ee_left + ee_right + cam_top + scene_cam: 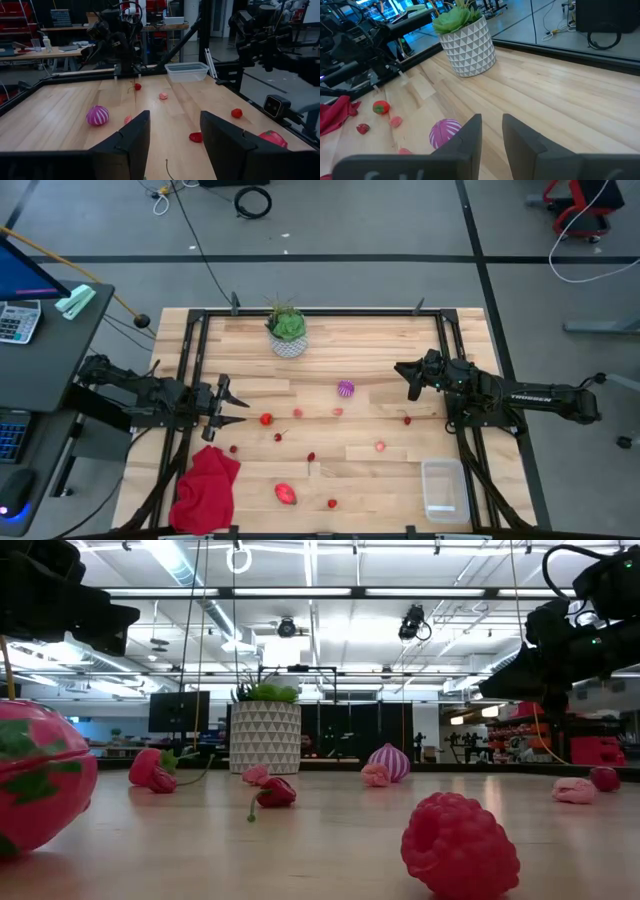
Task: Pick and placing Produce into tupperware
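Small red berries lie scattered on the wooden table, among them one just ahead of my left gripper and one nearer the tub. The larger red-pink oval piece lies by the near edge. The purple ribbed ball rests mid-table. The clear tupperware stands empty at the near right corner. My left gripper hovers level at the table's left, open and empty. My right gripper hovers at the right, slightly open and empty, pointing toward the purple ball.
A green plant in a white patterned pot stands at the far edge, middle. A crumpled red cloth lies at the near left corner. Black frame rails run along the table's sides.
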